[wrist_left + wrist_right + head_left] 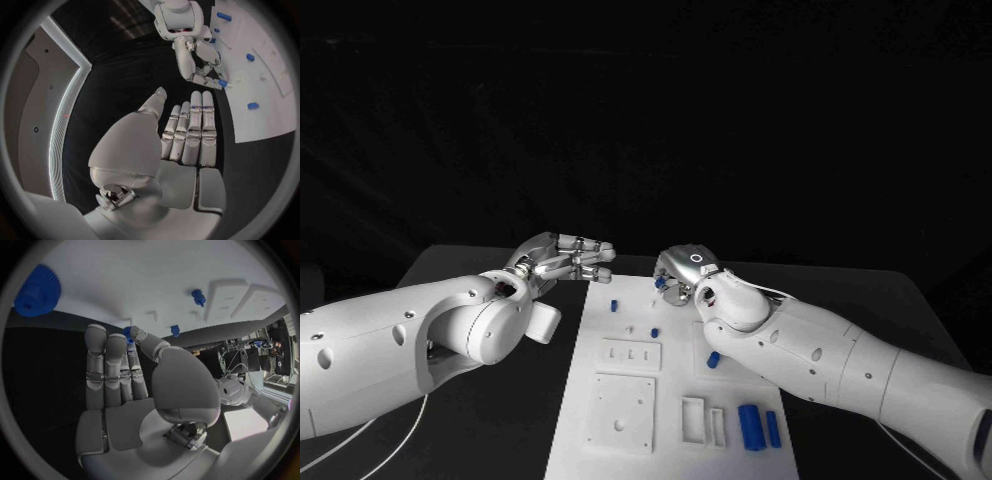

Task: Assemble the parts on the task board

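The black table (473, 270) carries the white task board (668, 400), a long matt plate with raised rectangular blocks and shallow recesses moulded into it; most of the job looks undone, since several blue parts lie loose on the board rather than seated, namely two short cylinders (759, 427) side by side near its close end, a small piece (714, 359) by the right arm, and small pegs (653, 331) towards the far end, though whether those pegs are already standing in holes cannot be told. The right hand (684, 272), silver and smooth over a white arm, reaches over the board's far edge and pinches a small blue part (127, 334) between its thumb and fingertips, as the right wrist view and the left wrist view both suggest; a toothed blue gear (37, 291) lies on the board close to that hand. The left hand (567, 258) hovers beside the far left corner of the board, off the plate, its fingers straight, side by side and holding nothing. In judgement, the held part awaits placing and the loose cylinders, gear and pieces remain to be fitted.
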Available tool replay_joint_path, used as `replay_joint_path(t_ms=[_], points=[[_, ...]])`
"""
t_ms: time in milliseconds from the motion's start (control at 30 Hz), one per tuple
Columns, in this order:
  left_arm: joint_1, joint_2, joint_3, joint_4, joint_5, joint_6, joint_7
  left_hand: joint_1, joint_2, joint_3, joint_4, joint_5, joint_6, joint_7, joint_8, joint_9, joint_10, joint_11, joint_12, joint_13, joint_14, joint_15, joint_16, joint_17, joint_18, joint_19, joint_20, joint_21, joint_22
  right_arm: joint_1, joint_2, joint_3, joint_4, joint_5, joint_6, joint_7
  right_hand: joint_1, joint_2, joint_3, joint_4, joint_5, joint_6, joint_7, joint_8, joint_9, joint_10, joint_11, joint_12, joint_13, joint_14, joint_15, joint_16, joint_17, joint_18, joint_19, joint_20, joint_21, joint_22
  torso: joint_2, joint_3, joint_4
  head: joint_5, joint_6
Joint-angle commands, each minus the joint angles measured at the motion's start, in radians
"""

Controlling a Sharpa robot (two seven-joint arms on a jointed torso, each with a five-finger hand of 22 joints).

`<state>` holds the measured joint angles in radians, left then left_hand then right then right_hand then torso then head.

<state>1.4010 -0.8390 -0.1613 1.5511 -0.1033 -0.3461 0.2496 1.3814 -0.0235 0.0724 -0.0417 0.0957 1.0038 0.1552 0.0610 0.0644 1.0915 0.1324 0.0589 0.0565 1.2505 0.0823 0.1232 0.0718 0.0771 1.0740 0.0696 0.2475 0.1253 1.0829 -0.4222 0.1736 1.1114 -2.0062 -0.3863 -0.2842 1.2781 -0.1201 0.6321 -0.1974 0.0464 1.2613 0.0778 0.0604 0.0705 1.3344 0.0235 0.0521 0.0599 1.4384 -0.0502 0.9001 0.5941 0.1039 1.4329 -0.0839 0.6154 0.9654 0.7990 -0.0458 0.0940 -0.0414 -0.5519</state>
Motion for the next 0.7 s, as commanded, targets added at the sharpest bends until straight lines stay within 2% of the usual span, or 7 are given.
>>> replay_joint_path(t_ms=[33, 167, 467, 700], points=[[0.001, 0.004, 0.001, 0.0, -0.005, 0.015, 0.004, -0.01, 0.003, -0.002, -0.002, -0.004, -0.007, -0.002, 0.001, 0.0, -0.003, 0.0, 0.001, 0.002, 0.006, 0.003, -0.002, 0.0, -0.008, -0.006, 0.0, 0.006, -0.001, 0.0, 0.004, 0.0, -0.001, -0.01, 0.013, 0.01, -0.003, 0.007, 0.0, -0.008, 0.002, 0.007, 0.002, 0.004, 0.002, 0.006, 0.002, 0.007, 0.002, 0.001, -0.008, -0.005, -0.001, 0.01, 0.014, 0.0, -0.015, 0.013, 0.001, -0.0009, 0.0006, 0.001, -0.001], [0.001, 0.005, 0.001, 0.0, -0.005, 0.016, 0.004, -0.01, 0.003, -0.002, -0.002, -0.004, -0.007, -0.002, 0.001, 0.0, -0.003, 0.0, 0.001, 0.002, 0.006, 0.003, -0.002, 0.0, -0.008, -0.006, 0.0, 0.006, -0.001, 0.0, 0.006, -0.001, -0.004, -0.009, 0.019, 0.012, -0.003, 0.007, 0.0, -0.008, 0.002, 0.007, 0.002, 0.004, 0.002, 0.006, 0.002, 0.007, 0.002, 0.001, -0.008, -0.005, -0.001, 0.01, 0.014, 0.0, -0.015, 0.013, 0.001, -0.0007, 0.002, 0.002, -0.003], [0.001, 0.006, 0.001, -0.001, -0.005, 0.014, 0.003, -0.012, 0.005, -0.003, -0.004, -0.003, -0.008, -0.002, 0.002, 0.0, -0.006, 0.001, 0.001, 0.002, 0.006, 0.003, -0.001, 0.0, -0.008, -0.007, 0.001, 0.009, -0.004, 0.0, 0.01, -0.004, -0.006, -0.003, 0.033, 0.019, -0.005, 0.009, -0.001, -0.011, 0.002, 0.006, 0.002, 0.004, 0.002, 0.005, 0.003, 0.007, 0.002, 0.001, -0.008, -0.005, -0.002, 0.01, 0.019, 0.0, -0.032, 0.031, 0.003, -0.0016, -0.002, 0.007, -0.003], [0.001, 0.006, 0.001, -0.003, -0.005, 0.015, 0.003, -0.012, 0.005, -0.003, -0.004, -0.003, -0.008, -0.002, 0.002, 0.0, -0.006, 0.001, 0.001, 0.002, 0.006, 0.003, -0.001, 0.0, -0.008, -0.007, 0.001, 0.009, -0.004, 0.0, 0.012, -0.005, -0.002, -0.002, 0.04, 0.019, -0.005, 0.009, -0.001, -0.011, 0.003, 0.007, 0.002, 0.004, 0.002, 0.005, 0.003, 0.007, 0.002, 0.001, -0.008, -0.005, -0.002, 0.009, 0.02, 0.001, -0.033, 0.033, 0.004, -0.0021, -0.0007, 0.007, -0.003]])
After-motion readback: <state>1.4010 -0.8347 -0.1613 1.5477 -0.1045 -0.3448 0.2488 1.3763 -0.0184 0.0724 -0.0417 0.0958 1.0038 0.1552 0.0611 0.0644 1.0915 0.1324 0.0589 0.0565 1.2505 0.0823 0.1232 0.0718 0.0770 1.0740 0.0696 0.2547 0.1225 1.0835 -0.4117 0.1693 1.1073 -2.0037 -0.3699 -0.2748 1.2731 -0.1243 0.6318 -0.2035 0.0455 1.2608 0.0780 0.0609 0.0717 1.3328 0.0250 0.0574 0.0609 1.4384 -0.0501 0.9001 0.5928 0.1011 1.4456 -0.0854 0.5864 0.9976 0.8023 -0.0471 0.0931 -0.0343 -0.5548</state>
